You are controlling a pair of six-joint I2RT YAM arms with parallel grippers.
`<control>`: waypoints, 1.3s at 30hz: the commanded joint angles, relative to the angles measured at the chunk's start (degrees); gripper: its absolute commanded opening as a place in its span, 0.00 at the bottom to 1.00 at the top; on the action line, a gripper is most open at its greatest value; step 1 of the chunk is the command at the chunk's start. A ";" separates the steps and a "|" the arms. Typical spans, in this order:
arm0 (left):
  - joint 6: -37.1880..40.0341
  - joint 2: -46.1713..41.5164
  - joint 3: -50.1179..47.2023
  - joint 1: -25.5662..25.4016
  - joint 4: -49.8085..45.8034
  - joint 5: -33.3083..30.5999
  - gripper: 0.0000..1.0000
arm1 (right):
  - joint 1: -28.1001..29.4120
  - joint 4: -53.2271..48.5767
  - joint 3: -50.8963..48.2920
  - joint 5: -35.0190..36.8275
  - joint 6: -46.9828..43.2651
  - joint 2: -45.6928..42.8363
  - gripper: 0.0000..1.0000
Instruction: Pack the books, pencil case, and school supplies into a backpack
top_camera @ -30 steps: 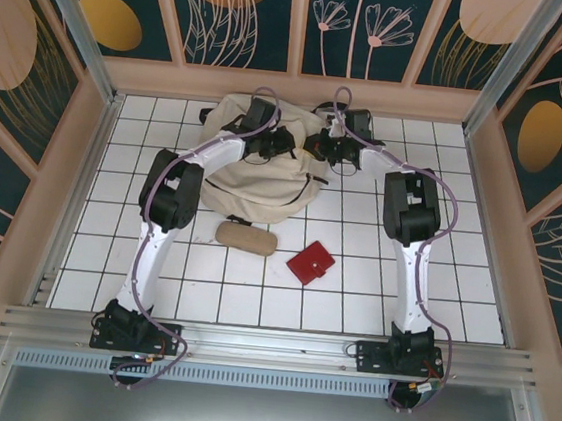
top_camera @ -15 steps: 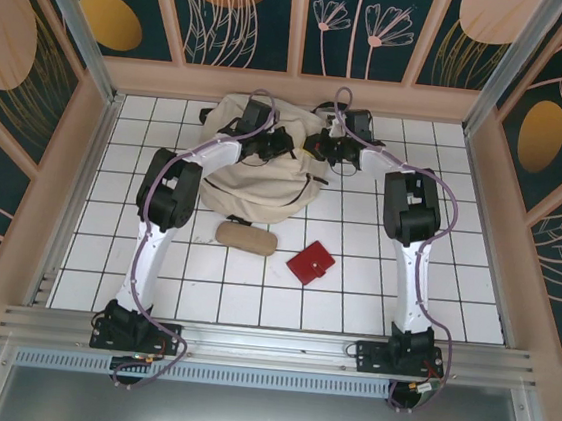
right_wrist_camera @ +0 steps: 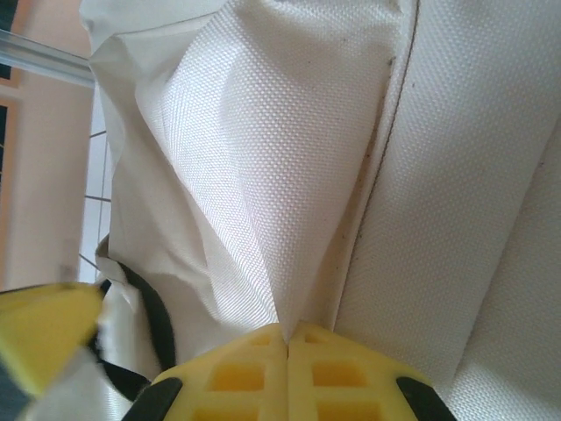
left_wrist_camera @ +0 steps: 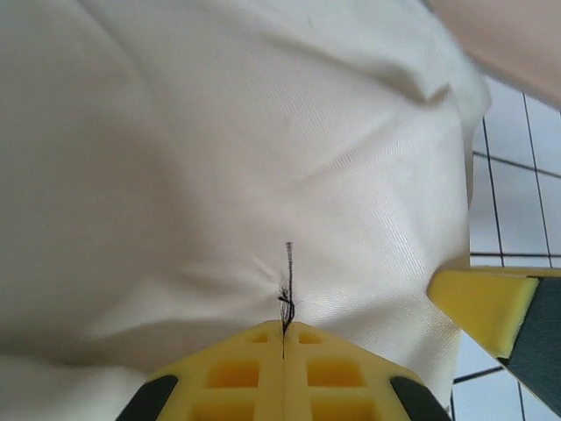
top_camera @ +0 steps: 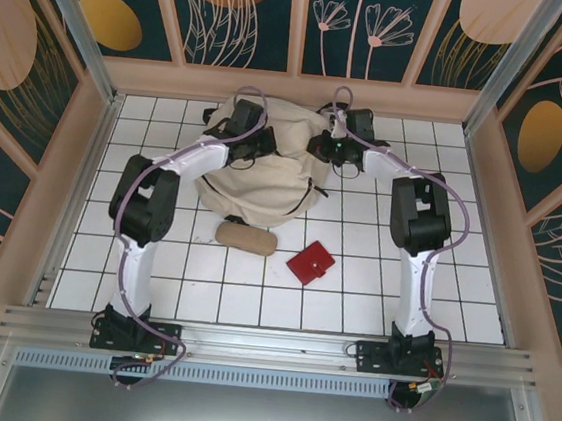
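Cream backpack [top_camera: 264,184]: left gripper [left_wrist_camera: 283,333] newly clamped on its black cord and drawn outward, right gripper [right_wrist_camera: 287,335] pinching a fold, probably spreading the opening; pencil case [top_camera: 246,237] unpacked nearby.

White tiled tabletop [top_camera: 252,298] is enclosed by dark floral wall panels [top_camera: 241,15]; aluminium rail [top_camera: 267,345] is mounted along near edge.
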 commanded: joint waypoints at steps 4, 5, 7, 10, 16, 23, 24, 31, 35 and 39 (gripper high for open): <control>2.67 -5.59 -6.01 5.71 -1.71 -10.23 0.00 | -0.76 -3.89 -2.69 6.35 -3.25 -3.84 0.00; 2.58 -6.04 -6.93 6.60 -1.42 -10.51 0.00 | -0.81 -3.93 -2.78 6.54 -3.41 -3.97 0.00; 2.79 -6.60 -8.15 8.02 -1.20 -11.23 0.00 | -0.90 -4.07 -2.75 6.94 -3.58 -4.04 0.00; 3.18 -6.70 -8.50 9.87 -2.16 -13.13 0.00 | -1.11 -4.26 -2.58 7.51 -3.90 -3.91 0.00; 0.99 -7.27 -9.70 12.12 -3.33 -16.51 0.00 | -1.43 -4.89 -0.67 9.99 -4.38 -2.99 0.00; -0.25 -9.06 -13.82 12.53 0.47 -11.11 0.00 | -0.34 -5.87 2.52 6.66 -7.43 -3.24 0.01; -0.03 -9.15 -13.98 12.47 0.94 -9.85 0.00 | 0.06 -6.51 2.94 6.75 -8.11 -3.78 0.10; 0.11 -10.71 -12.45 12.45 -0.81 -5.49 0.53 | 1.37 -7.99 -2.51 12.27 -8.87 -13.15 0.65; 0.94 -13.37 -12.01 12.46 -2.59 -4.14 0.71 | 1.88 -7.69 -12.27 19.58 -8.54 -22.26 0.71; 2.55 -16.74 -12.76 12.47 -4.00 -2.53 0.78 | 2.23 -10.32 -22.03 27.99 -7.49 -31.52 0.75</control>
